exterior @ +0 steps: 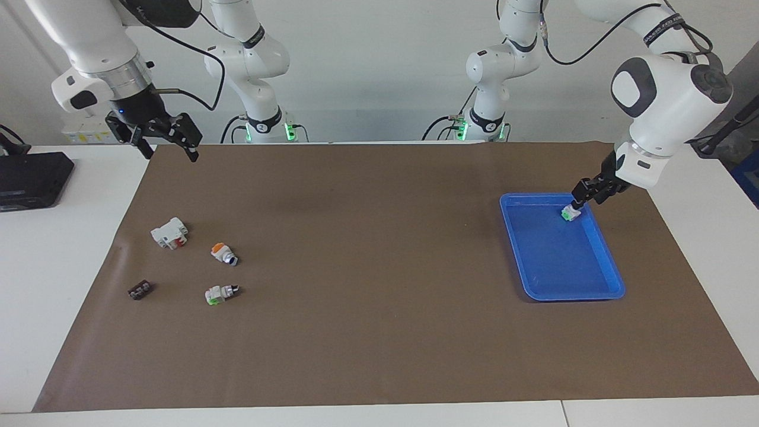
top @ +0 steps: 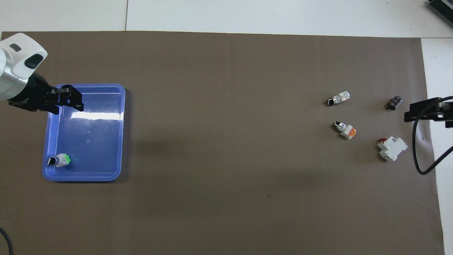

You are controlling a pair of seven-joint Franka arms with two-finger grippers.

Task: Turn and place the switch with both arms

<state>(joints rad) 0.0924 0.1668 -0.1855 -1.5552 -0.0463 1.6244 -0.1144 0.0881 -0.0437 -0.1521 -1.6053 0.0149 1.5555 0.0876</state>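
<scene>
A switch (exterior: 569, 214) (top: 59, 160) with a green block and a black knob lies free in the blue tray (exterior: 563, 295) (top: 120, 134), in the corner nearest the robots. My left gripper (exterior: 583, 195) (top: 75, 99) hangs open over the tray, above the switch and apart from it. At the right arm's end of the mat, my right gripper (exterior: 171, 153) waits in the air, open and empty. Below it on the mat lie an orange-block switch (exterior: 222, 253) (top: 346, 129) and another green-block switch (exterior: 219, 293) (top: 338, 98).
A white block with a red mark (exterior: 169, 232) (top: 391, 148) and a small black ridged piece (exterior: 140, 290) (top: 394, 102) lie beside those two switches. A black device (exterior: 29, 178) sits on the white table off the mat's edge.
</scene>
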